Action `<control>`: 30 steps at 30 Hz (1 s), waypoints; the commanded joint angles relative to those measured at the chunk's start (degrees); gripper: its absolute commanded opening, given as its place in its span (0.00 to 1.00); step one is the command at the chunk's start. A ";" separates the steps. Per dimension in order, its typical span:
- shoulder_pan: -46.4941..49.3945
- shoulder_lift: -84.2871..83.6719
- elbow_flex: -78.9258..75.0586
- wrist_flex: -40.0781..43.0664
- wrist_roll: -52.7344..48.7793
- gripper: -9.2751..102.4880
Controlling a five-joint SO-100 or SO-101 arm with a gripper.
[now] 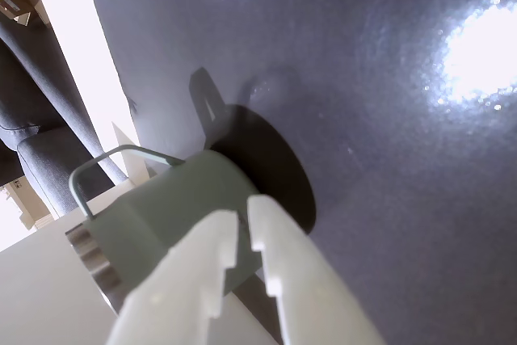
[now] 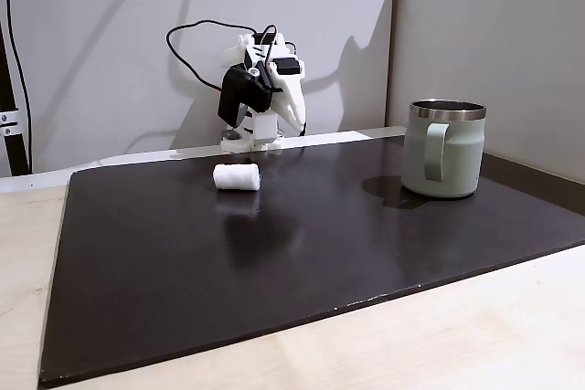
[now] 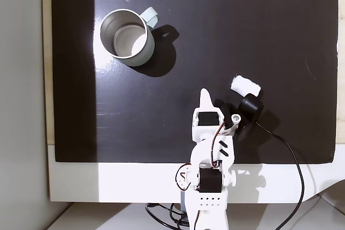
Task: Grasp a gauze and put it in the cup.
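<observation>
1. In a fixed view from the side, a dark mat [image 2: 274,262] covers most of the pale bench [image 2: 512,335], with a grey wall behind it.
2. Left of centre in that view, the gauze [image 2: 237,177] lies on its side on the mat, a small white roll just in front of the arm's base and touching nothing else.
3. Behind the roll, the white arm [image 2: 260,98] stands folded at the far edge of the mat, its claw [image 2: 297,121] pointing down, a black cable looping off behind it.
4. The claw's two white fingers [image 1: 202,264] fill the bottom of the wrist view, nearly closed with a narrow gap between them and nothing held.
5. At the right of the side view, the cup [image 2: 443,148] stands upright on the mat, handle facing the camera, well apart from the gauze.
6. From above, in a fixed view, the cup [image 3: 141,53] shows a bare steel interior.
</observation>
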 commanded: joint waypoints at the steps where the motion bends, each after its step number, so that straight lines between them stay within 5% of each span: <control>1: -1.58 0.70 -0.35 -1.85 -0.62 0.08; 22: -0.88 0.70 -1.58 -0.35 -0.88 0.08; 30: 1.23 -18.54 -23.73 7.65 -1.49 0.09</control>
